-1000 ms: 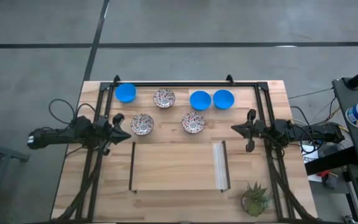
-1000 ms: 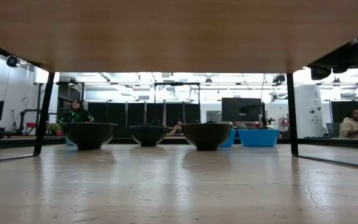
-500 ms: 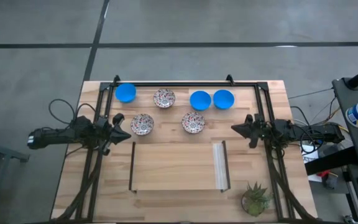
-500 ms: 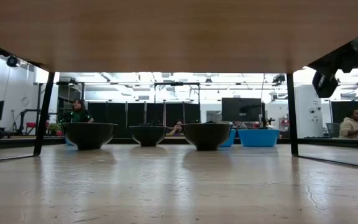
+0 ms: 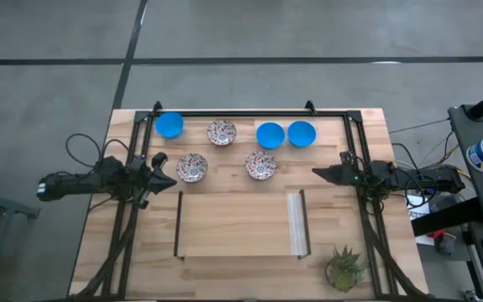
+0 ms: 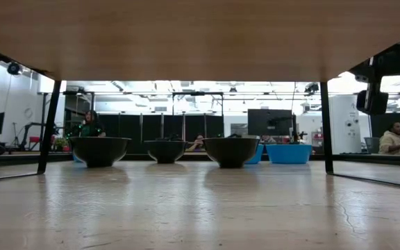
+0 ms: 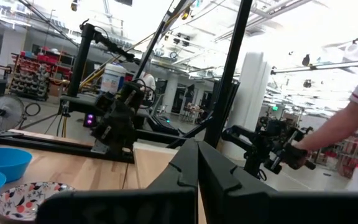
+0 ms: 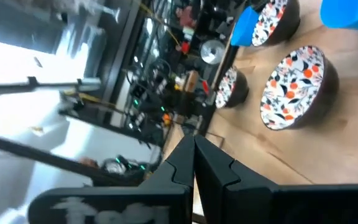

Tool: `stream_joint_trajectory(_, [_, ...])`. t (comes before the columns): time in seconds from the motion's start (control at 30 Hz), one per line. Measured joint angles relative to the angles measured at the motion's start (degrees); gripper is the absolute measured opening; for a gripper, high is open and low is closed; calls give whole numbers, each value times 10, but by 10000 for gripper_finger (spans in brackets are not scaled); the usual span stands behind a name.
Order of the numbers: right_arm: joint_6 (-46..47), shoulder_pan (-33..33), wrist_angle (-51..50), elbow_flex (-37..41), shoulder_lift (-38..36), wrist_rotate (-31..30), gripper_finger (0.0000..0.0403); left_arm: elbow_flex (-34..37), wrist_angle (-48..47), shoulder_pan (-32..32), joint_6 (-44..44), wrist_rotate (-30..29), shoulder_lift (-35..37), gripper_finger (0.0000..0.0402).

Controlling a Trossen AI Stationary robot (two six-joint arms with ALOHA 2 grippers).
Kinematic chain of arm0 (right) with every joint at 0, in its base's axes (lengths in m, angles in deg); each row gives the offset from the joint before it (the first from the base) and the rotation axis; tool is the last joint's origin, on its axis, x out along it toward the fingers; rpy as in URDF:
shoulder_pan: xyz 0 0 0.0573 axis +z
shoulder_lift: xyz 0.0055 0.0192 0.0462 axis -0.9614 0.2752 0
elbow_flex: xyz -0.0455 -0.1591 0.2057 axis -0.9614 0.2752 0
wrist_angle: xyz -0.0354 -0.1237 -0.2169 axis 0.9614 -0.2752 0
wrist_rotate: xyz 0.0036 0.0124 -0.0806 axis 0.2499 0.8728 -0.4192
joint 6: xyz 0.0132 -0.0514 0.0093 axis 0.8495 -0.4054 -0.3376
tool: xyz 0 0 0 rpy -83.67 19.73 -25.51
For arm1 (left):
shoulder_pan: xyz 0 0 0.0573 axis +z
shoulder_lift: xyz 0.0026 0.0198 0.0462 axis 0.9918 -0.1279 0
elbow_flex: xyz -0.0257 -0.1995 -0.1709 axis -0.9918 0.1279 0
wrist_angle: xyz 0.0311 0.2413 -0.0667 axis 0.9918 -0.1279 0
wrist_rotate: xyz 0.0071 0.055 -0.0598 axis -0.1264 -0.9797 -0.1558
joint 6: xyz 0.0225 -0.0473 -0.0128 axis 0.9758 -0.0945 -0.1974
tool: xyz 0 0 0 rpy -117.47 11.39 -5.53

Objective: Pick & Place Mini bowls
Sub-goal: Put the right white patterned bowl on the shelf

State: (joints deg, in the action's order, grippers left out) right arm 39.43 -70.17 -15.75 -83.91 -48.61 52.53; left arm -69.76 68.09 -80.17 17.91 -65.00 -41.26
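Six mini bowls stand on their bases on the far half of the wooden table. Three are blue (image 5: 169, 125) (image 5: 270, 135) (image 5: 301, 133). Three are white with a red-and-dark floral pattern (image 5: 221, 132) (image 5: 192, 167) (image 5: 261, 165). My left gripper (image 5: 174, 177) is shut and empty at the table's left side, pointing right, just left of the near-left patterned bowl (image 7: 33, 198). At the right side my right gripper (image 5: 315, 173) is shut and empty, pointing left toward the near-right patterned bowl (image 8: 297, 87). It is rolled onto its side. Neither gripper touches a bowl.
A black metal frame (image 5: 241, 112) runs round the table's far and side edges. A raised wooden shelf on dark (image 5: 179, 225) metal legs stands in the near middle. A small potted plant (image 5: 345, 267) stands near right. People show in the room behind (image 6: 396, 137).
My right gripper has rolled about its own pointing line while staying in place. The part that stuck out sideways toward the near edge has swung out of sight in the high view. The left arm and the bowls have kept still.
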Motion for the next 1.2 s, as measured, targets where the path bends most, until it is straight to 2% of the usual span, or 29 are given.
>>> stream_joint_trajectory(0.1, [18,0,25,0,2,-30,8,0,4,0,-13,0,0,2])
stream_joint_trajectory(0.23, [-14,0,64,0,2,-60,8,0,19,0,-31,0,0,2])
stream_joint_trajectory(0.4, [48,0,64,0,2,-99,8,0,65,0,-157,-10,0,2])
stream_joint_trajectory(0.53, [59,0,66,0,3,-101,8,-11,63,0,-276,-73,-1,2])
stream_joint_trajectory(0.63, [61,0,66,0,8,-101,8,-16,69,0,-325,-102,0,2])
stream_joint_trajectory(0.77, [76,0,62,0,32,-100,8,-16,65,0,-342,-111,0,2])
stream_joint_trajectory(1.03, [113,0,65,0,86,-99,8,-16,66,0,-445,-146,0,2])
stream_joint_trajectory(1.2, [125,0,79,-3,116,-98,8,-17,66,0,-447,-151,0,2])
